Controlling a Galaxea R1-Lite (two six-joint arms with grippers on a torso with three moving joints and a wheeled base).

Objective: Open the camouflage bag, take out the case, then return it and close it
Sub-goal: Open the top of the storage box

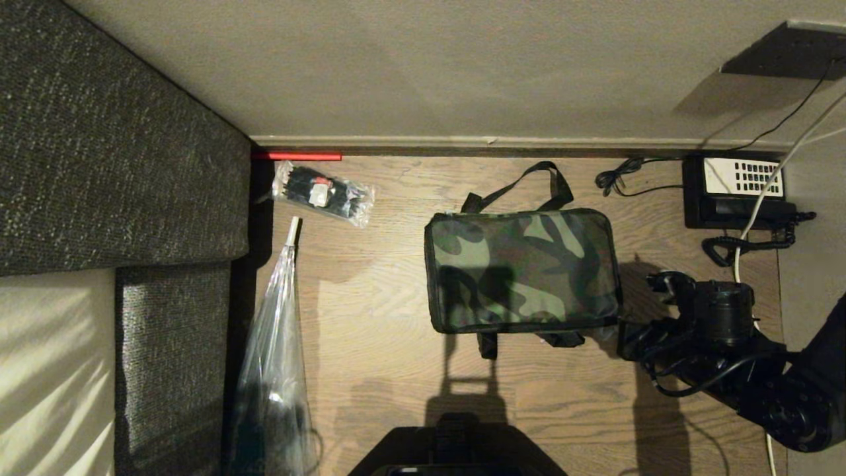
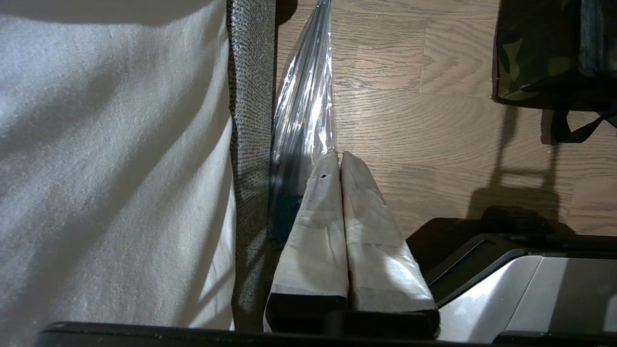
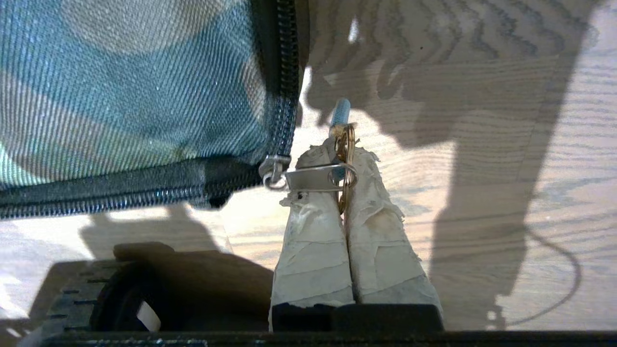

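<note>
The camouflage bag [image 1: 522, 271] lies flat and zipped shut on the wooden floor, its black straps sticking out at front and back. My right arm [image 1: 720, 324] reaches in beside the bag's right front corner. In the right wrist view my right gripper [image 3: 343, 154] is shut on the gold ring [image 3: 345, 144] that hangs from the silver zipper pull [image 3: 313, 177], just off the bag's corner [image 3: 130, 82]. The pull is drawn out level from the slider. The case is hidden. My left gripper [image 2: 340, 156] is shut on nothing, parked low at the left.
A dark sofa [image 1: 119, 145] fills the left side, with a folded clear plastic umbrella [image 1: 274, 370] leaning beside it. A small clear packet [image 1: 324, 194] lies by the wall. A black telephone [image 1: 737, 192] and its cables [image 1: 747, 244] sit at the back right, close to my right arm.
</note>
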